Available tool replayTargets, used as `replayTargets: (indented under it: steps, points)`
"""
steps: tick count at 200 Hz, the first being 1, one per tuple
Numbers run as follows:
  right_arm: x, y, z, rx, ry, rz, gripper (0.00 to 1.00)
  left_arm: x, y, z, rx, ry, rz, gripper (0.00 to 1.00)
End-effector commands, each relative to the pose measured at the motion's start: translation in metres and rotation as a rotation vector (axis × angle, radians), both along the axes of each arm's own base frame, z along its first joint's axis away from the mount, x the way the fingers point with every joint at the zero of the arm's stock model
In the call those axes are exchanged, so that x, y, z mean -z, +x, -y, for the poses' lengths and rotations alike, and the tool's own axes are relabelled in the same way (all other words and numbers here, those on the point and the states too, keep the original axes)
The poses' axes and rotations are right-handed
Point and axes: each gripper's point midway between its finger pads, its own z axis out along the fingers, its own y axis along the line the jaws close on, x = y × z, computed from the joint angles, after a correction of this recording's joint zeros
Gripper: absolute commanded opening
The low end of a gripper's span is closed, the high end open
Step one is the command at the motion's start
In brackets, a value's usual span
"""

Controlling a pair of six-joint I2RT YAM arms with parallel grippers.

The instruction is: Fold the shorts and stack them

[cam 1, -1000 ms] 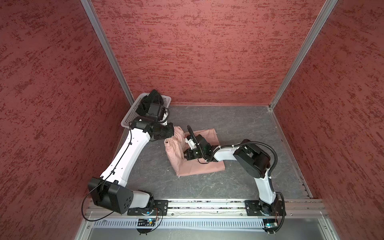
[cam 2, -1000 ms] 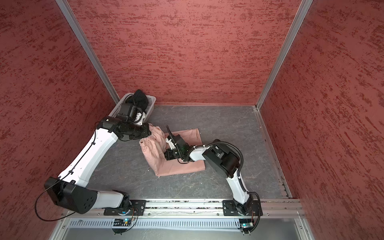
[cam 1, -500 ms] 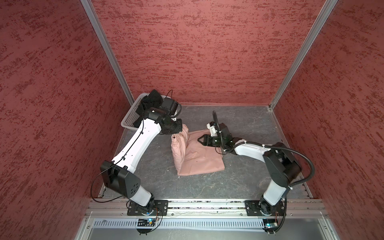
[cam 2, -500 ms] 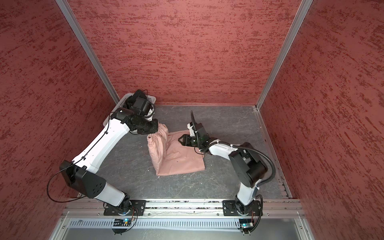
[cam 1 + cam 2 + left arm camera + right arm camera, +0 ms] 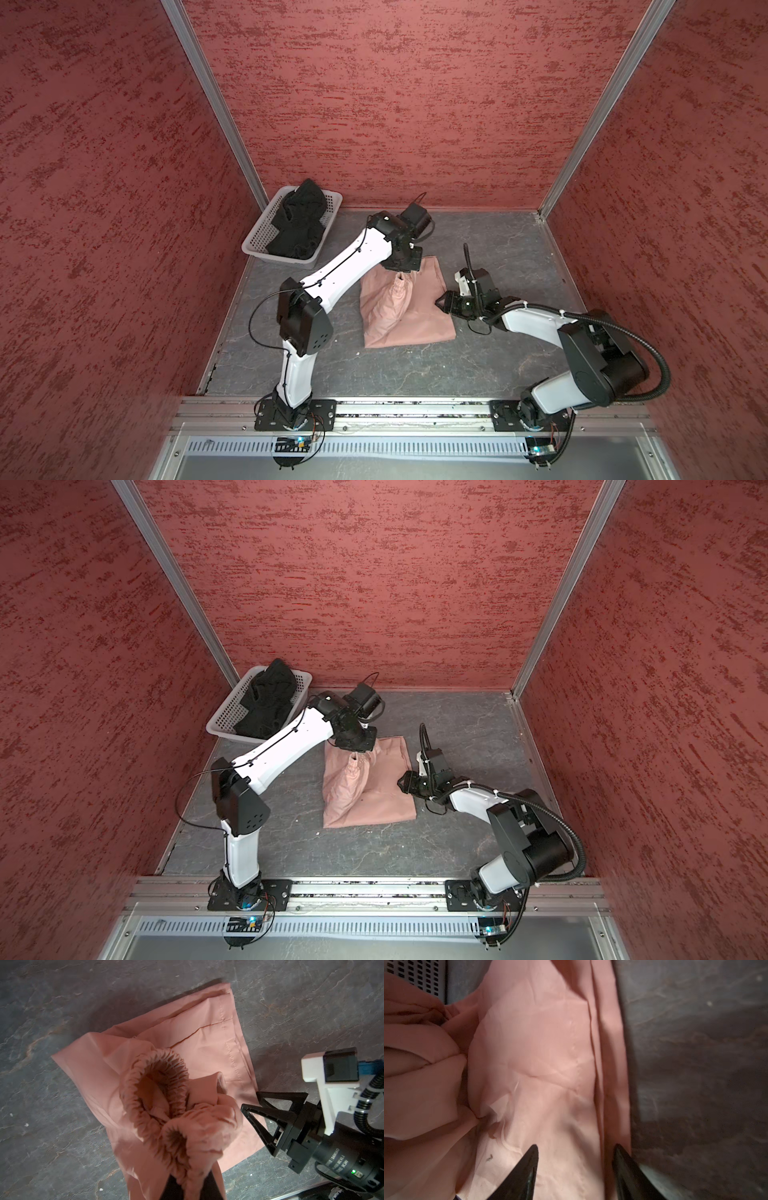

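Left gripper (image 5: 188, 1185): closed on the gathered elastic waistband of the dusty pink cloth shorts (image 5: 409, 322). It holds that end bunched and raised off the dark grey stone-look surface (image 5: 415, 374). In the left wrist view the waistband loops open just past the gripper. No drawstring is visible.

Right gripper (image 5: 576, 1147): jaws apart, nothing between them. It is low over the right edge of the pink shorts, near the edge seam. Whether the tips touch the cloth, cannot tell. Both top views put it at the cloth's right edge, opposite the left gripper (image 5: 400, 271), with the raised bunch between them.

Pink shorts: mid surface, between the two arms. The right and near parts lie flat, and layered edges at the far right corner suggest one fold is already in. The waist end is up in the air, so this fold is mid-way, not laid down.

Plain black cloth shorts (image 5: 297, 224): crumpled in the white perforated plastic basket (image 5: 257, 244) at the far left, well apart from both grippers. Not taken out, not folded.

Progress, as a judgement: early. The first pair is partly folded. Left to do: lay the waist end over, flatten it, then fetch and fold the black pair and stack the two. No stack exists yet.
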Motion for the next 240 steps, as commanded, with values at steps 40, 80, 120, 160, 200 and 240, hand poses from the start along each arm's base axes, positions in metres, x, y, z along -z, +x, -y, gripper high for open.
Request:
replayTargets:
  steps: [40,80,120,160,200,240]
  points:
    - [-0.077,0.012,0.077,0.234,0.05,0.191,0.65,0.017,-0.001,0.058,0.059,-0.021,0.004,0.99]
    - [-0.127,0.008,0.102,0.293,0.031,0.293,0.63,-0.066,0.009,0.072,0.096,-0.212,0.101,0.99]
    - [-0.139,-0.006,0.031,-0.01,0.035,0.278,0.46,-0.084,0.011,0.022,0.045,-0.216,0.173,0.99]
    - [-0.083,-0.021,0.009,-0.106,-0.118,0.108,0.65,-0.005,-0.005,-0.07,-0.161,-0.238,0.1,0.99]
    - [-0.104,-0.022,-0.055,-0.277,-0.079,0.165,0.25,0.043,-0.024,-0.096,-0.258,-0.402,0.092,0.99]
    - [-0.052,-0.025,-0.125,-0.372,-0.121,0.054,0.15,0.049,-0.029,-0.125,-0.316,-0.382,0.091,0.99]
